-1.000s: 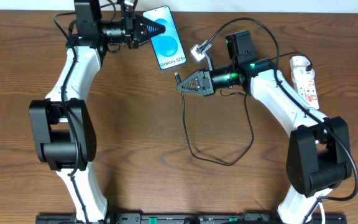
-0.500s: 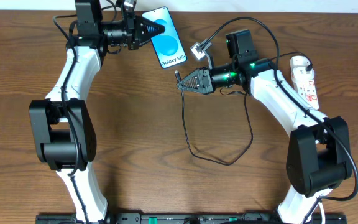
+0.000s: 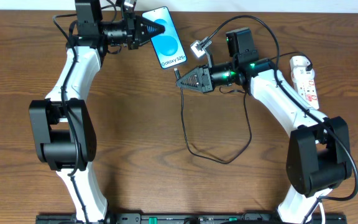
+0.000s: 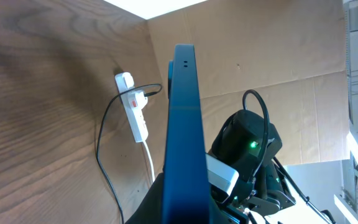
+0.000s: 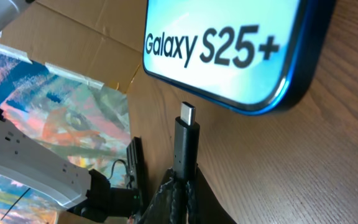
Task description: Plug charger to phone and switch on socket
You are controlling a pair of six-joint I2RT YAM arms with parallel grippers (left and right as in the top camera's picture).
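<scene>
- Left jaws are narrow, clamping the phone (image 3: 169, 43) at one end.
- Right jaws pinch the charger (image 5: 186, 143) behind its plug tip, which is just beside the phone's edge, not touching.

Left arm (image 3: 73, 68), at 9 o'clock overhead, and right arm (image 3: 277, 98), at 3 o'clock: white link shells between black cylindrical joint housings. Left gripper (image 3: 161, 28) and right gripper (image 3: 180, 84): black, tapered fingers. Green indicator light (image 3: 252, 65) on the right arm. Black cable (image 3: 56, 23) loops beside the left arm.

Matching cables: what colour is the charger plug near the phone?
The charger plug is black with a silver tip, clearest in the right wrist view.
</scene>
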